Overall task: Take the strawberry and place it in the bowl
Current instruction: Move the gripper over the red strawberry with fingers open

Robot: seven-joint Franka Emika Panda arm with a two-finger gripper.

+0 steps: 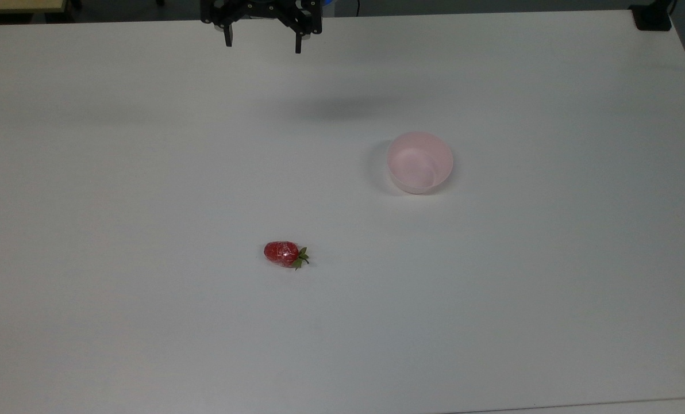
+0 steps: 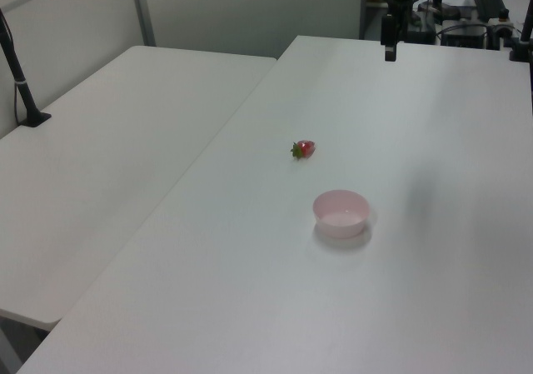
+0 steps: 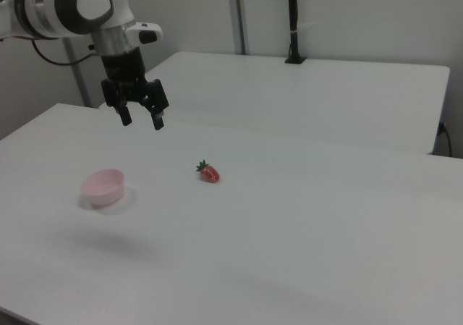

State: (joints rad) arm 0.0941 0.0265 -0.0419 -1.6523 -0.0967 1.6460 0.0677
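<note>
The strawberry lies on its side on the white table, red with green leaves at the top view's right end; it also appears as the strawberry and the strawberry. The pale pink bowl stands upright with nothing inside, apart from the fruit; the same bowl and bowl show in the side views. My gripper hangs high above the table's far edge, open, with nothing between its fingers. The gripper is well away from both objects, and the gripper is seen edge-on.
The white table spreads wide around both objects. A second white table adjoins it, with a black post clamped at its far side. A black clamp sits at the top view's upper right corner.
</note>
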